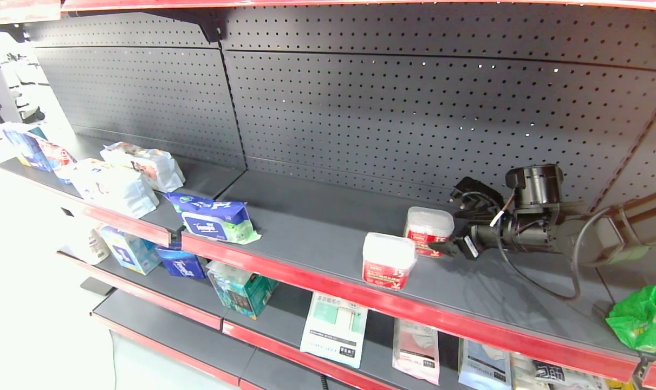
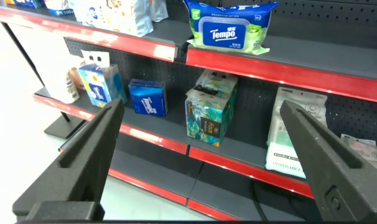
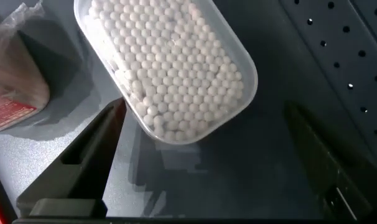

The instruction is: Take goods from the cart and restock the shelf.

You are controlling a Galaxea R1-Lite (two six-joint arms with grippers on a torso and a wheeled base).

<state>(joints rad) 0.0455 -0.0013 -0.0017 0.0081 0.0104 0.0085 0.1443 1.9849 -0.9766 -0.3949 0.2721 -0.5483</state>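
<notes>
1. Right jaws: released, spread wide and holding nothing; one finger (image 3: pixel 83 168) shows dark in the right wrist view.
2. Back swab tub (image 1: pixel 428 221), a clear lidded tub with a red label, stands upright on the grey shelf (image 1: pixel 317 227), at 4 o'clock of the head view's centre.
3. Right arm (image 1: pixel 528 230) lies low over the shelf at 3 o'clock of that tub, with the jaws just beside it.
4. From the wrist, the tub's swab-filled top (image 3: pixel 170 68) sits at the spread fingertips; cannot tell whether they touch.
5. Front swab tub (image 1: pixel 388 259) stands upright near the red shelf edge, at 7 o'clock of the back tub and a little apart from it.
6. Left jaws: released, wide apart and empty, facing the lower shelves with a teal box (image 2: pixel 210 112) and a blue box (image 2: pixel 147 98).
7. Wet-wipes pack (image 1: pixel 215 216) lies at 9 o'clock of the tubs, well apart.
8. Green bag (image 1: pixel 644 317) lies on the shelf at 4 o'clock of the arm.
</notes>
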